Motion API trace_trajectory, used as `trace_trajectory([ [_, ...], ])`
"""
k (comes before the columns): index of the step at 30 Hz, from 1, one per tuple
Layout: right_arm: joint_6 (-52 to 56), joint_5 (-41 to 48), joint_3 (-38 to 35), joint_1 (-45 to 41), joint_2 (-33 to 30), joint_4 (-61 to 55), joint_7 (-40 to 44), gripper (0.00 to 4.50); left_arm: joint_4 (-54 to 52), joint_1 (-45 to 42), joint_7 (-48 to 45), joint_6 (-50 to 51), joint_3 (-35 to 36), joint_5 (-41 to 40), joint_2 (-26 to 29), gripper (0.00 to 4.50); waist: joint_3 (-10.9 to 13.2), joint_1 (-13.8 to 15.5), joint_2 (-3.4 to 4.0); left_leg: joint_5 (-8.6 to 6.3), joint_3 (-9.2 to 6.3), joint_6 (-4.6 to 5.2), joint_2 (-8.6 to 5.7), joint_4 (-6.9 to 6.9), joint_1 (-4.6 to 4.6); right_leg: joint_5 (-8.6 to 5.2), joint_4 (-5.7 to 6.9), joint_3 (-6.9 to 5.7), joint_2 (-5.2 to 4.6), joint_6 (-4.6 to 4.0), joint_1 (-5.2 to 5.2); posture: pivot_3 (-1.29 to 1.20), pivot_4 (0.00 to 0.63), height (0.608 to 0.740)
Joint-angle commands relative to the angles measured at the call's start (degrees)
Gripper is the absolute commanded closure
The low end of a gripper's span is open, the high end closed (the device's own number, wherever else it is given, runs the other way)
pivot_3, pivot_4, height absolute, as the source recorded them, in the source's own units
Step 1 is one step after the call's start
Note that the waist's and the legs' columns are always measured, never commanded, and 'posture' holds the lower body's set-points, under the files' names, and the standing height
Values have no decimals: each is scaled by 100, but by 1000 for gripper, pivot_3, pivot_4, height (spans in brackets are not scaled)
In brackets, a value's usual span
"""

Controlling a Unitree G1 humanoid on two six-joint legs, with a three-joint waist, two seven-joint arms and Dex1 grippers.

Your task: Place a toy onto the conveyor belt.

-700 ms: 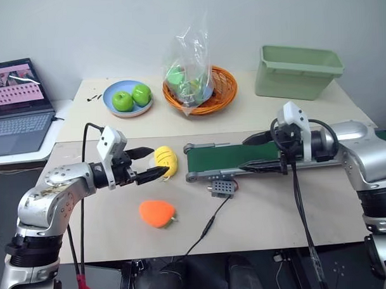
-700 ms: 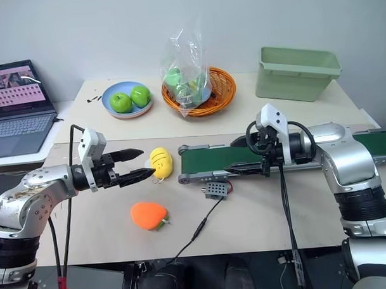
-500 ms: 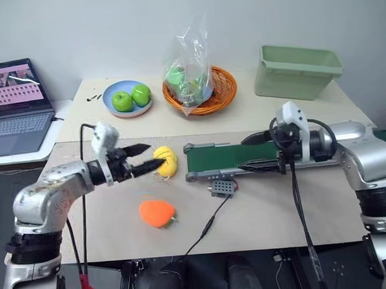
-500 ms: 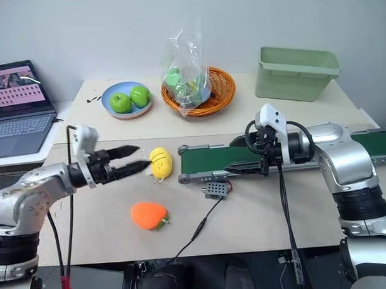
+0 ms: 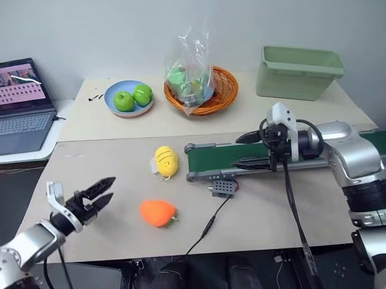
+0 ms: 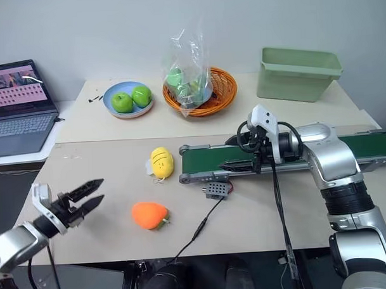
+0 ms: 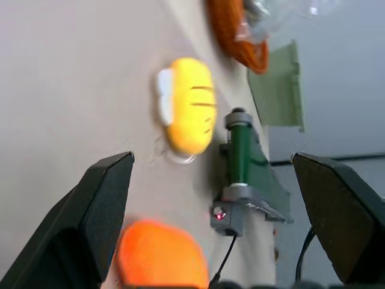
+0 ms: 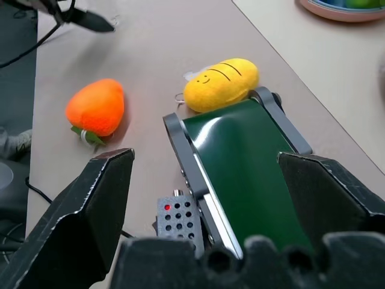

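At the table's near left edge, the left gripper (image 5: 101,193) hovers low, fingers spread and empty, pointing across bare tabletop toward the small bright orange heart-like soft toy (image 5: 157,213) lying near its tips. Beyond lies a yellow lemon-like plush (image 5: 166,161), just beside the long dark green conveyor belt (image 5: 226,156). The right gripper (image 5: 247,150), fingers parted, reaches leftward above the belt.
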Motion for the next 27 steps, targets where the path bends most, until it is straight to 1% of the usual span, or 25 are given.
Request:
trace_trajectory([
  [1, -163, -19, -104, -209, -2, 7, 9, 0, 36, 100, 201, -209, -152, -329, -102, 16, 0, 31, 0, 0, 0, 0, 1, 0, 1, 1, 0, 0, 1, -1, 2, 0, 150, 740],
  [3, -175, -26, -117, -222, -7, 19, 12, 0, 56, 90, 261, -291, -294, -400, -204, 16, 0, 50, 0, 0, 1, 0, 2, 0, 2, 2, 0, -1, 1, -1, 3, 0, 150, 740],
  [8, -160, -30, -188, -130, -63, -76, -49, 0, -126, 253, 135, -299, -980, 4, -367, 16, -1, 47, 0, -1, 9, 0, 2, -1, 0, 2, -6, 3, 0, -1, 2, 0, 150, 740],
  [12, -129, -18, -266, -46, -117, -164, -143, 0, -161, 360, 89, -336, -1278, 88, -446, 16, -3, 46, 3, -3, 17, 3, 4, -1, 2, 2, -9, 8, -1, -1, 2, 0, 150, 740],
  [20, -53, 53, -374, 195, -231, -395, -299, 0, -141, 360, -102, -274, -1635, 181, -365, 16, -6, 48, 7, -9, 17, 12, 7, -4, 29, 2, -14, 5, 0, -1, 34, 0, 150, 740],
  [27, 49, 98, -384, 280, -278, -513, -353, 0, -293, 328, -635, -236, -2167, 730, -172, 16, -8, 52, 12, -10, 18, 15, 7, -5, 33, 2, -18, 5, 0, -1, 39, 0, 150, 740],
])
